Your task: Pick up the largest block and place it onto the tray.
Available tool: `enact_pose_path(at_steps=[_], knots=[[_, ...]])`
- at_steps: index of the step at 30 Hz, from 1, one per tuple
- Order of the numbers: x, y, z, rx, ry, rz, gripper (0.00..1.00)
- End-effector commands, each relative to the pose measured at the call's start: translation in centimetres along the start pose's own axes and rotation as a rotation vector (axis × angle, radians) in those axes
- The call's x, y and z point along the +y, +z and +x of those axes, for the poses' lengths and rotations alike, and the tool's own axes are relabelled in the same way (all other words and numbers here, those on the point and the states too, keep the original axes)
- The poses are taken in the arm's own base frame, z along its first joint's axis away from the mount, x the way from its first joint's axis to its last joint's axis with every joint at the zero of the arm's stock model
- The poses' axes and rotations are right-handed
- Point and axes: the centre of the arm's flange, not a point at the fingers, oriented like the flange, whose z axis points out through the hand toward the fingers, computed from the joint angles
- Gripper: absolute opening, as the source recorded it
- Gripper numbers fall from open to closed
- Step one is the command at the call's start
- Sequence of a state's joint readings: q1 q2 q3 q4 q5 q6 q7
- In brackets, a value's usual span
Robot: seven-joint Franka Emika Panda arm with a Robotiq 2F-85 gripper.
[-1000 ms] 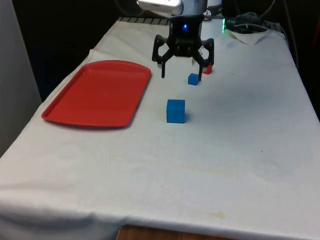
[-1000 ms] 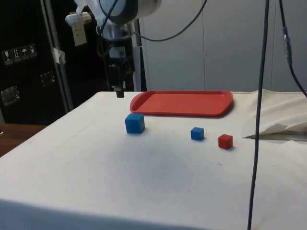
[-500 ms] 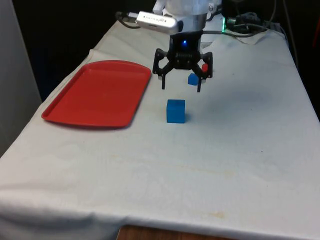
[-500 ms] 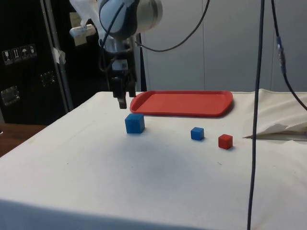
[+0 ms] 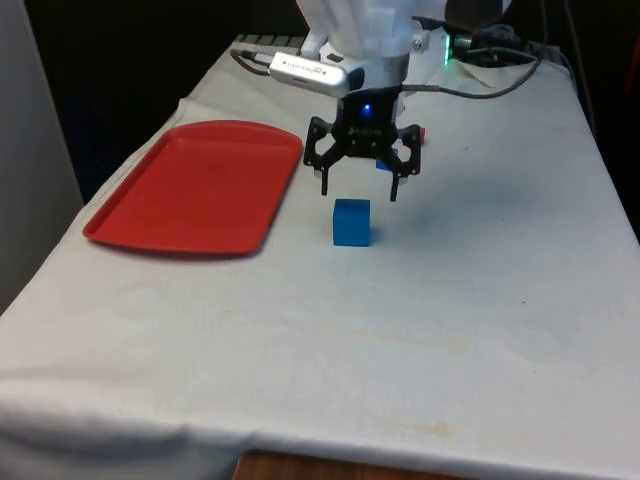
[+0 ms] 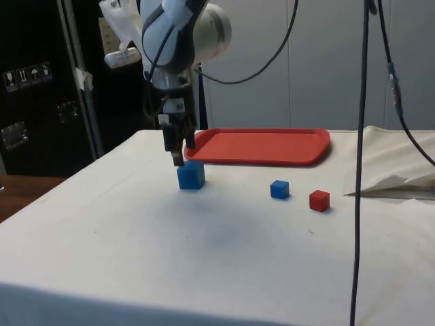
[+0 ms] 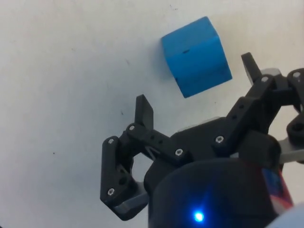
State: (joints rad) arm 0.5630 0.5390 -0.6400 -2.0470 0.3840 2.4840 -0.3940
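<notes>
The largest block, a blue cube [image 5: 351,221] [image 6: 191,174] [image 7: 196,56], rests on the white cloth near the table's middle. My gripper [image 5: 359,190] [image 6: 179,157] [image 7: 194,90] hangs open just above its front edge, nothing between its fingers. The red tray [image 5: 198,186] [image 6: 258,145] lies flat to the front view's left of the cube. A smaller blue cube [image 6: 279,189] and a small red cube [image 6: 319,200] sit farther back; in the front view my gripper mostly covers them.
Black cables [image 6: 363,156] hang down at the side view's right. A crumpled fold of cloth [image 6: 397,185] lies near the table's far end. Open cloth stretches in front of the large cube.
My gripper has come down to just above the large blue cube. It stayed open. The blocks and tray have not moved.
</notes>
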Motion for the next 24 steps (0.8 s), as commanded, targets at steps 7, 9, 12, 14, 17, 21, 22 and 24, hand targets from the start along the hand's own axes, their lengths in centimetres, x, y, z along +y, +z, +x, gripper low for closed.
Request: enact_pose_path(at_steps=[7,9,12,14,17,21,22,24], knots=[[-0.1,1.4,-0.1,0.009,-0.007,0.006,1.0],[0.0,1.8,-0.2,0.007,-0.007,0.004,1.0],[0.1,2.5,-0.3,0.006,-0.008,0.003,1.0],[0.1,2.9,-0.3,0.005,-0.01,0.002,1.0],[0.1,3.2,-0.3,0.002,-0.011,0.001,1.0],[0.2,3.7,-0.4,0.0,-0.012,-0.001,1.0],[0.2,3.9,-0.4,-0.003,-0.012,-0.003,1.0],[0.2,4.0,-0.4,-0.005,-0.013,-0.006,1.0]])
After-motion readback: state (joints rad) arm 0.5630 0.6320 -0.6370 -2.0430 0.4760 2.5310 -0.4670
